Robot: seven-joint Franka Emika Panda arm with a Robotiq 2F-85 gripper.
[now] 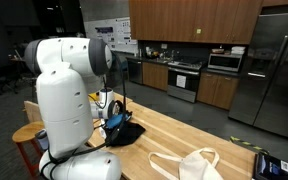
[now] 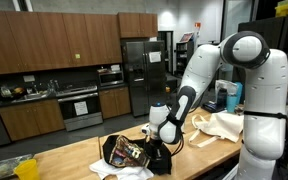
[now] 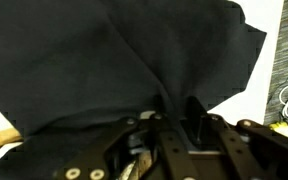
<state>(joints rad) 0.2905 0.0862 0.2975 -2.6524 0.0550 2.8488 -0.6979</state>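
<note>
A black cloth (image 3: 104,60) fills most of the wrist view and lies crumpled on the wooden table (image 1: 199,135) in both exterior views (image 1: 126,134) (image 2: 156,158). My gripper (image 3: 181,110) points down onto it, and a raised fold of the black fabric runs between the two fingers, which are still apart and closing on it. In an exterior view the gripper (image 2: 156,143) sits right on top of the dark pile; in an exterior view the arm's white body hides much of the gripper (image 1: 113,118).
A white tote bag (image 1: 189,165) (image 2: 219,125) lies on the table beyond the black cloth. A patterned item (image 2: 124,152) sits against the pile. A dark box (image 1: 269,165) rests near the table edge. Kitchen cabinets and a fridge (image 2: 136,70) stand behind.
</note>
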